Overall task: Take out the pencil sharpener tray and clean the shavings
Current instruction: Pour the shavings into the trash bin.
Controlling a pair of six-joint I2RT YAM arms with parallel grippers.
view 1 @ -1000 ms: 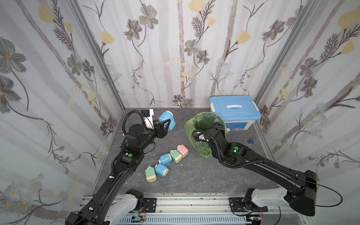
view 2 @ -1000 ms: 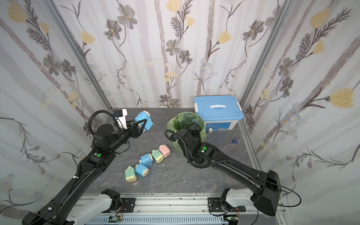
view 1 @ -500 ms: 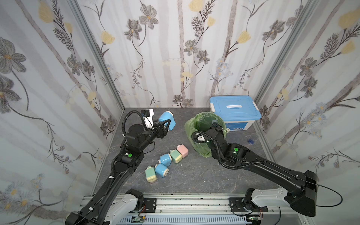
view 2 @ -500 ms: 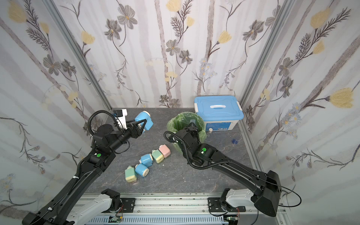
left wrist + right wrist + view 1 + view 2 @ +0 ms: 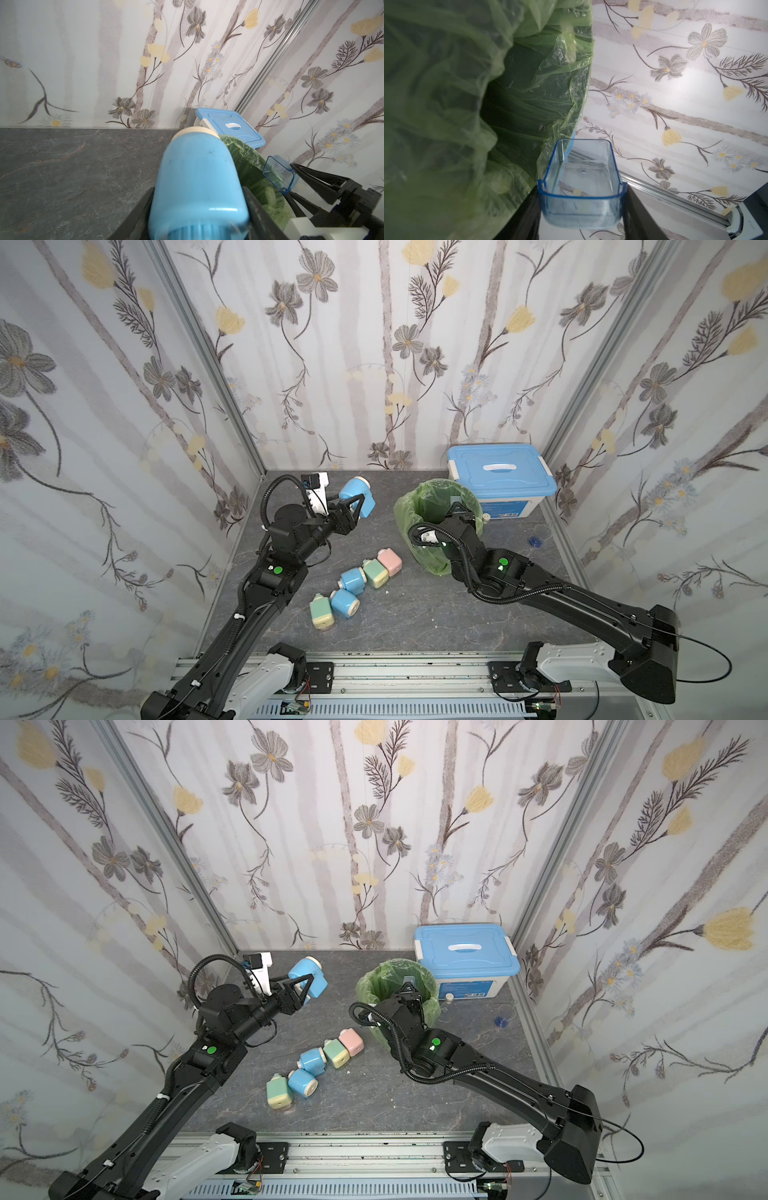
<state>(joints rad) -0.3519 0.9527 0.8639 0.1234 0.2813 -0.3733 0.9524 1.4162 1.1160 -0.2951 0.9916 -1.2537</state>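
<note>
Grips with the left gripper (image 5: pixel 356 506) a rounded light-blue plastic pencil sharpener body (image 5: pixel 357 494), raised clear of the grey stone-look tabletop (image 5: pixel 415 622), apparently to keep it out of the way during emptying. Pinches with the right gripper (image 5: pixel 582 207) a small clear blue-rimmed plastic tray (image 5: pixel 583 166), just ahead of the jaws and at the rim of the green-bagged bin (image 5: pixel 467 93), evidently for dropping shavings inside. No leftover shavings visible in that tray: it looks empty.
</note>
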